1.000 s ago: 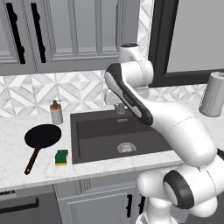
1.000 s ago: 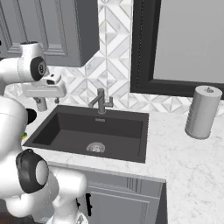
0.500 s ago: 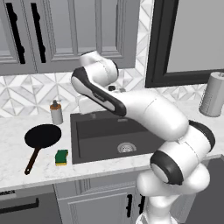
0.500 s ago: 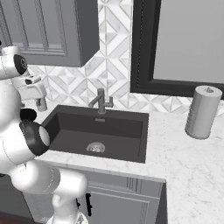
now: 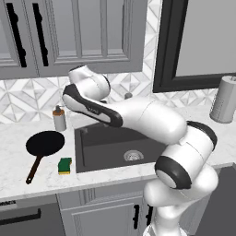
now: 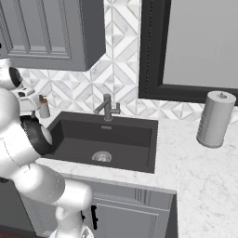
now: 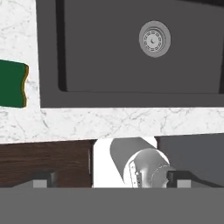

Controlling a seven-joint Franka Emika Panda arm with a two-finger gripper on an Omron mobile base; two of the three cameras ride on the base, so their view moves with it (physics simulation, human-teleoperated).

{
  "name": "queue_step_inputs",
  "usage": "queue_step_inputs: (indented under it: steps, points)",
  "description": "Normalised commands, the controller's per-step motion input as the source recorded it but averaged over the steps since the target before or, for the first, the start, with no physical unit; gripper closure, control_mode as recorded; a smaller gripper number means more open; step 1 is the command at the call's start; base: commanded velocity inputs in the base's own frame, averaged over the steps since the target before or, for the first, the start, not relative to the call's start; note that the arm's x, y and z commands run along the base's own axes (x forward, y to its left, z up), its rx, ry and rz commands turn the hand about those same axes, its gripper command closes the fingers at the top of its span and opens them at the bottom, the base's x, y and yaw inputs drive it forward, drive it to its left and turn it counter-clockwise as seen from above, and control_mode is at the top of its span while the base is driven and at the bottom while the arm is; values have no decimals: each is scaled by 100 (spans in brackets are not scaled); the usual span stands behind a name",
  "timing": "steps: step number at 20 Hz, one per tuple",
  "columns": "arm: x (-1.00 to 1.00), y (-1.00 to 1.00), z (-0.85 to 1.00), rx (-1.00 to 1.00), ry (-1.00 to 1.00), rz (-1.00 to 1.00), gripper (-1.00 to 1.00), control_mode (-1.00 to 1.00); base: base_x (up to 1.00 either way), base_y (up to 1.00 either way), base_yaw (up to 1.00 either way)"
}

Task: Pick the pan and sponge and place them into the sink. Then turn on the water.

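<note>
Black and round, pan (image 5: 44, 143) lies flat on marble desk (image 5: 18, 184) left of sink (image 5: 99, 152), thin reddish-brown handle angled toward front edge, presumably left where a reach from above can take it. Much larger than sponge (image 5: 65, 165), which sits just beside handle end, near sink's left rim, apart from pan body. Sponge seen from hand view as green top with yellow edge, lying flat on desk (image 7: 131, 122) beside basin wall.

Sink noted as dark grey rectangular basin with round silver drain (image 7: 154, 39) and grey faucet (image 6: 107, 108) at back rim; nothing inside, no stream from spout. Neither item yet placed; task judged at its opening step, approach to first pickup.

Claw (image 7: 113, 179) spread wide, finger tips far apart at bottom of hand view, holding nothing; camera looks down over front lip of sink, so hand judged high above left part of basin, not yet over either item. Soap bottle (image 5: 59, 119) stands upright by backsplash behind pan, clear of both. Paper towel roll (image 6: 214, 119) stands upright well to right, away from working area.
</note>
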Motion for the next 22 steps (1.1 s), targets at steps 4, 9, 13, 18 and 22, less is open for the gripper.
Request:
queue_step_inputs:
  steps: [4, 9, 13, 18, 22]
  points:
    - [0, 38, -25, 12, -8, 0, -100, -100, 0, 0, 0]
    - [12, 54, -30, 9, 0, 0, -100, -100, 0, 0, 0]
    - [17, 58, -35, 8, 0, 0, -100, -100, 0, 0, 0]
    - [27, 50, -34, 2, 0, -2, -100, -100, 0, 0, 0]
    - [2, 11, -7, 0, 1, -1, -100, -100, 0, 0, 0]
